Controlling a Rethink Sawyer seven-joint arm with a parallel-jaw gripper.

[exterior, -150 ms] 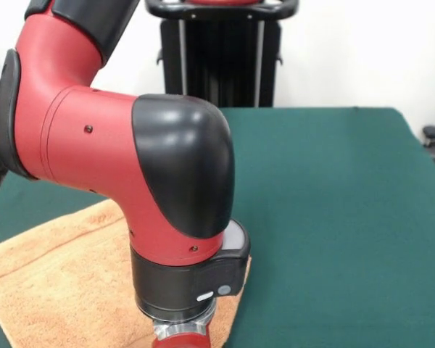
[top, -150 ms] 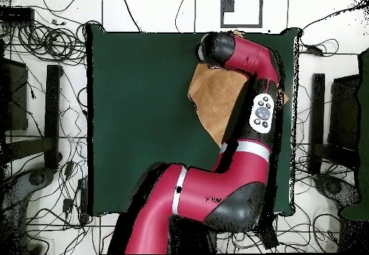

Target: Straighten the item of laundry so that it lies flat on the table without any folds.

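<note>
Peach terry-cloth towel (exterior, -150 ms: 58,279) lies mostly flat near one end of the dark green felt table (exterior, -150 ms: 333,217), w/ the red-and-black robot arm (exterior, -150 ms: 130,167) over it. Gripper hidden; can't tell its state.

Peach towel (exterior, -150 ms: 51,283) lies seemingly flat on green table (exterior, -150 ms: 333,217).

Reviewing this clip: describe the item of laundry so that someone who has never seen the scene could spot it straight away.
Start from the big dark green table. In the overhead view, look to its upper right part, where the red and black arm reaches across; the peach terry towel lies under it, partly covered. It is the only light, fluffy thing on the green top.
</note>
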